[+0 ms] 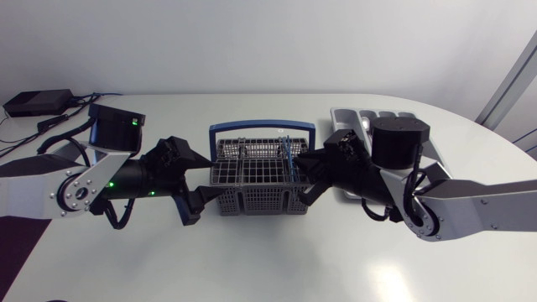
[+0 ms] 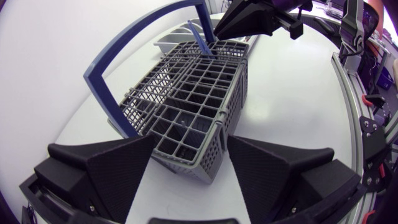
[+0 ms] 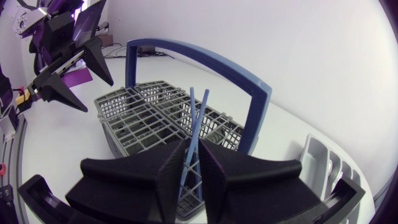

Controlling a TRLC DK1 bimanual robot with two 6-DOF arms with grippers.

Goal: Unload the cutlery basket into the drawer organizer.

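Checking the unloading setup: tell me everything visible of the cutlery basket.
The cutlery basket is grey plastic-looking grid work, split into compartments, with a blue arched handle standing upright. It sits on the white table. In one end stand thin blue utensils, the right gripper shut on them; the open left gripper straddles the other end.

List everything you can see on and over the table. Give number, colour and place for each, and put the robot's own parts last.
basket: one, grey with a blue handle, middle of the table.
sticks: two, blue, standing in the basket's end nearest the tray.
tray: one, grey, far right of the table, partly behind the right arm.
box: one, black, table's far left corner.
table: one, white.
left gripper: one, black, open, at the basket's other end.
right gripper: one, black, shut on the sticks.
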